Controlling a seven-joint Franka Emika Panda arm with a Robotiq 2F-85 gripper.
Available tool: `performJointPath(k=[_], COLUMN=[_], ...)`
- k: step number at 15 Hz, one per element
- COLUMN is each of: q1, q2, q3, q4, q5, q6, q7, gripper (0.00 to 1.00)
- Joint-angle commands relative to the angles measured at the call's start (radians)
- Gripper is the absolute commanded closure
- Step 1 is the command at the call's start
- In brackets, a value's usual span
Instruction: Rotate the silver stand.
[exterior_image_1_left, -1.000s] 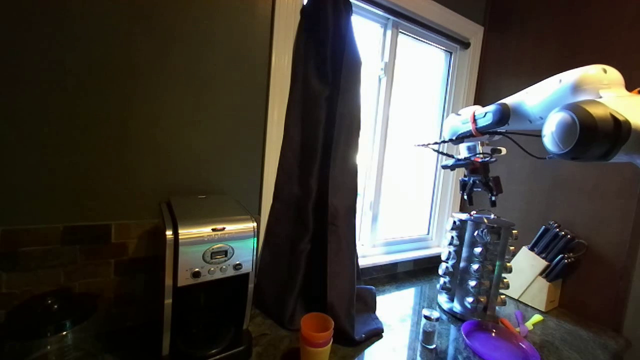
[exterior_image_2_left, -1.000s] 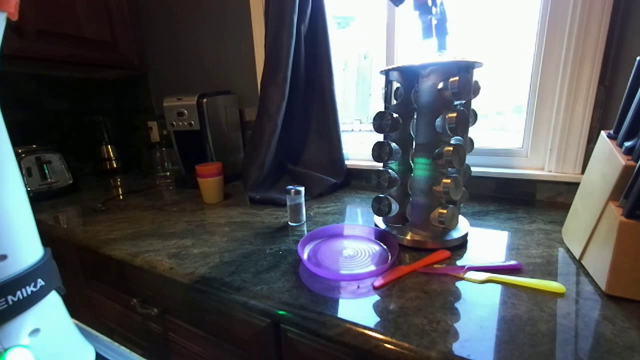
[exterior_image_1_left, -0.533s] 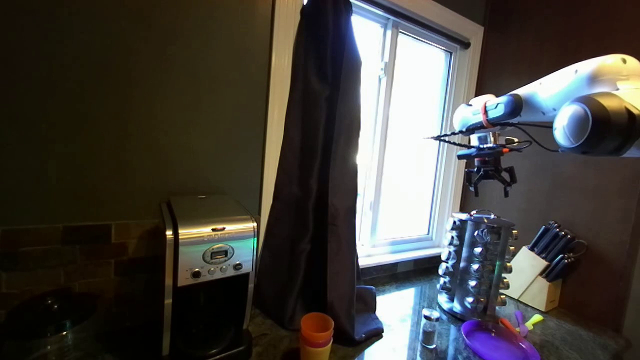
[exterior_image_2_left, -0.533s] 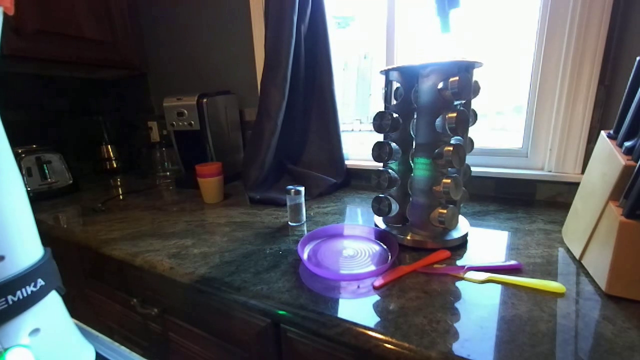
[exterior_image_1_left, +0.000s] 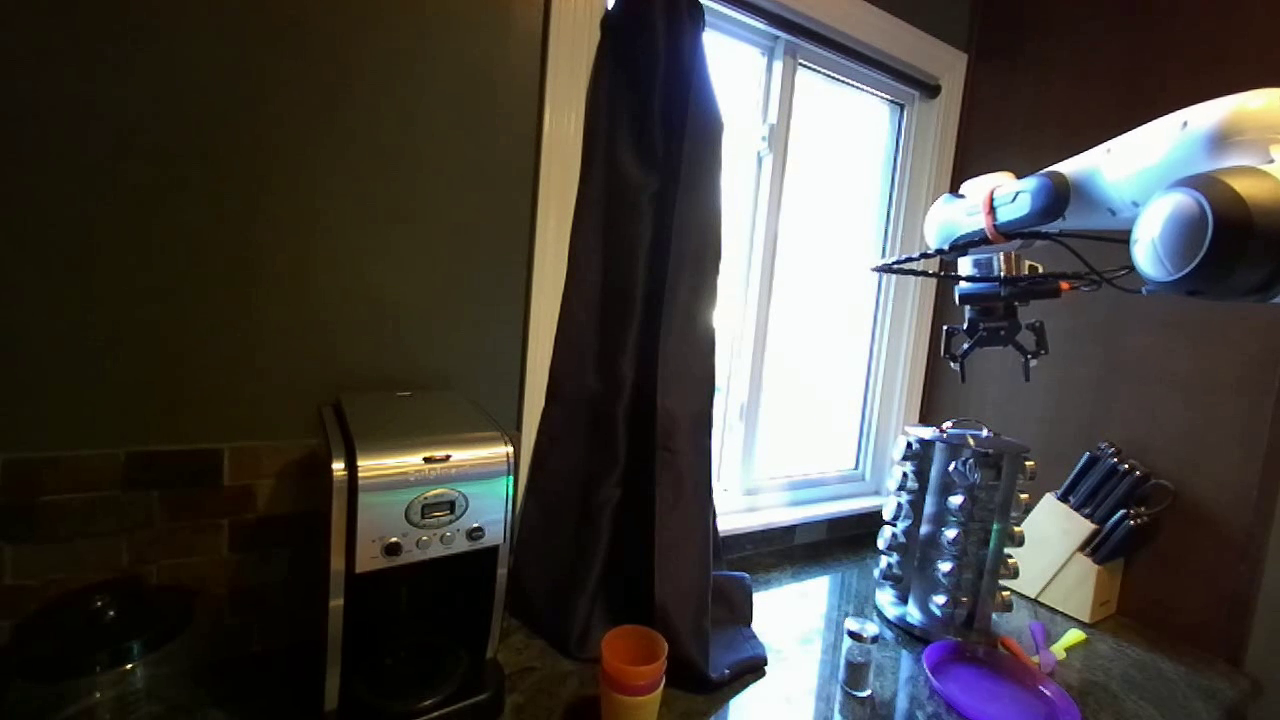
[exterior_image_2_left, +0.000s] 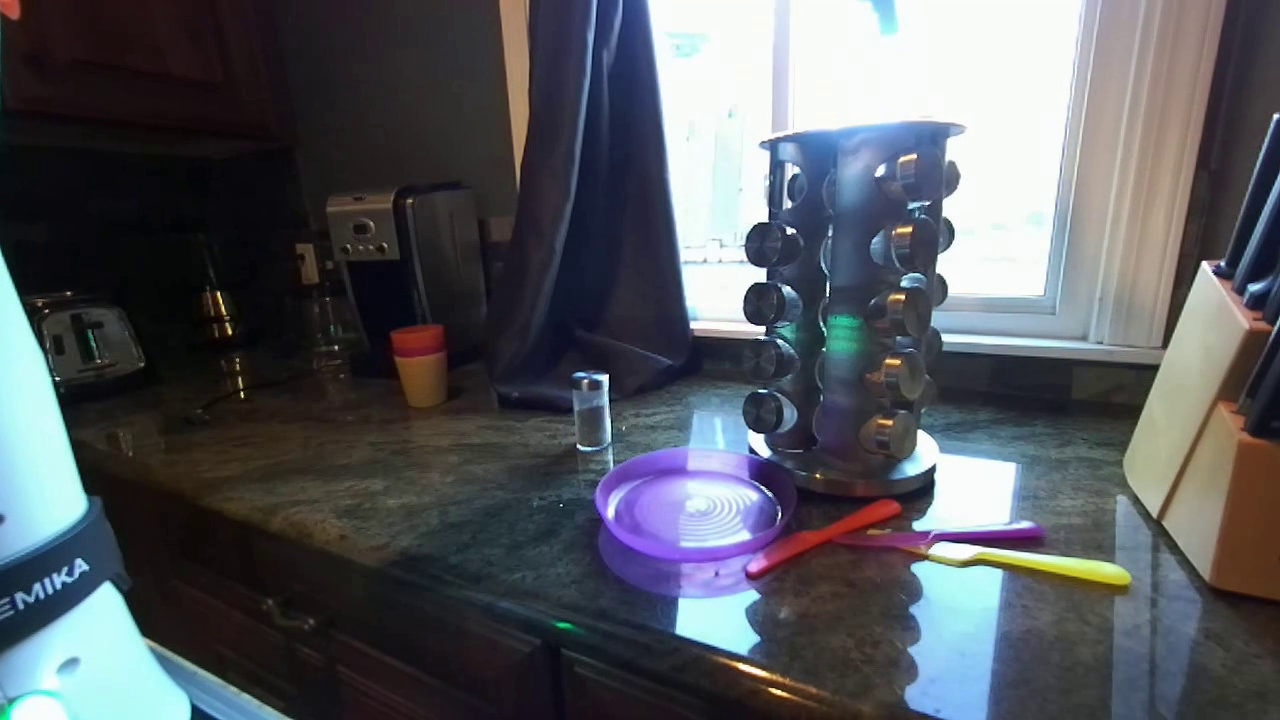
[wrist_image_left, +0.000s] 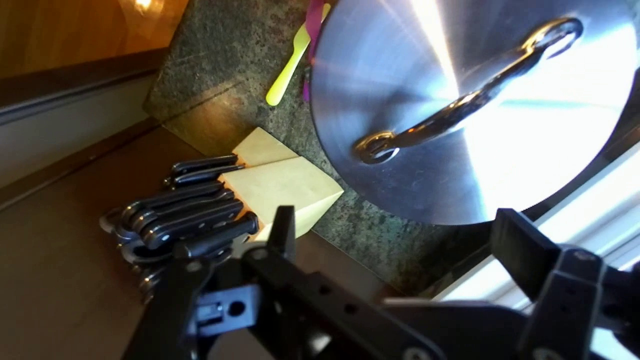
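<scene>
- Your pincer (exterior_image_1_left: 995, 372) hangs with its two fingers (wrist_image_left: 282, 230) spread wide and pointing down; they have hold of nothing.
- The silver stand (exterior_image_1_left: 950, 530) is upright below your pincer, well apart from it; the wrist view shows its top ahead of the fingers, not straight between them.
- On this top sits a curved handle (wrist_image_left: 452, 115), probably your best place to turn from; the wide spread would let the fingers go around it.
- Staying above seems wise: below your pincer, jars (exterior_image_2_left: 770, 303) stick out, and a plate (exterior_image_2_left: 660, 505) and small knives (exterior_image_2_left: 960, 535) lie near the stand's bottom, easy to knock.
- Whether the turning is done, I cannot tell.
</scene>
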Motion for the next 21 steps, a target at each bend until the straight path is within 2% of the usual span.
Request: performJointPath(k=[1, 7, 13, 21], q1=[0.008, 0.012, 0.021, 0.023], q2=[-0.079, -0.103, -0.074, -0.06], q3=[0.03, 0.07, 0.072, 0.085], q4=[-0.107, -0.14, -0.119, -0.106], q5=[0.017, 0.035, 0.05, -0.018], q6=[0.042, 0.007, -0.04, -0.117], q7=[-0.159, -0.437, -0.743, -1.14], gripper=[0.0, 0.0, 0.0, 0.0])
